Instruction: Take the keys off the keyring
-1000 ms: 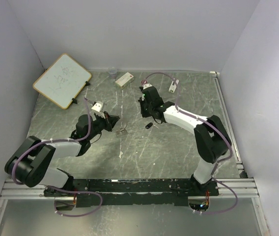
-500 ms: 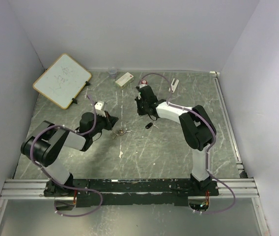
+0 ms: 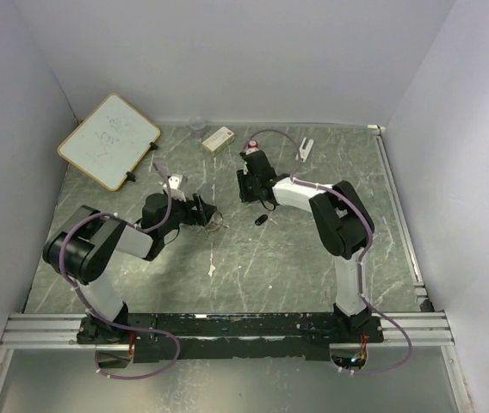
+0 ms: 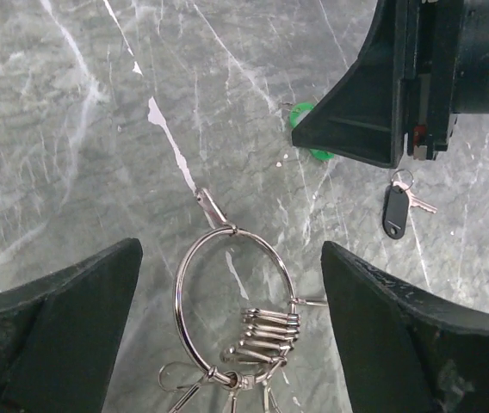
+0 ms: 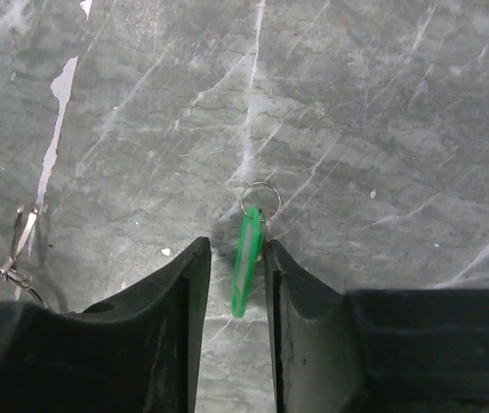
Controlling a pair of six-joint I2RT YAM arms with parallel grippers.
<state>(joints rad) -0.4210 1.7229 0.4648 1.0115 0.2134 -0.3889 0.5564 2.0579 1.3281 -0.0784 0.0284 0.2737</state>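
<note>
Progress is looking nearly complete, as we are judging it. The green key (image 5: 246,258), wearing only its own small loop, is sitting apart from the keyring (image 4: 257,331). The black key (image 4: 393,211) is also lying loose on the tabletop (image 4: 72,103), well clear of the big loop. Several small loops are hanging on the keyring, and we are not able to tell whether any key is among them, since that end is running out of view.

The keyring is lying flat near the middle of the tabletop, a little toward the left edge, its clip pointing away from the left gripper (image 4: 230,258). That gripper is gaping wide around it and holding nothing. The green key is standing on edge, its long axis running straight out along the fingers and its loop end pointing away. The right gripper (image 5: 237,245) is barely parted around it, with a sliver of gap showing on one side, so we are judging it unclamped. The black key's head and blade are splaying apart from their shared loop.
</note>
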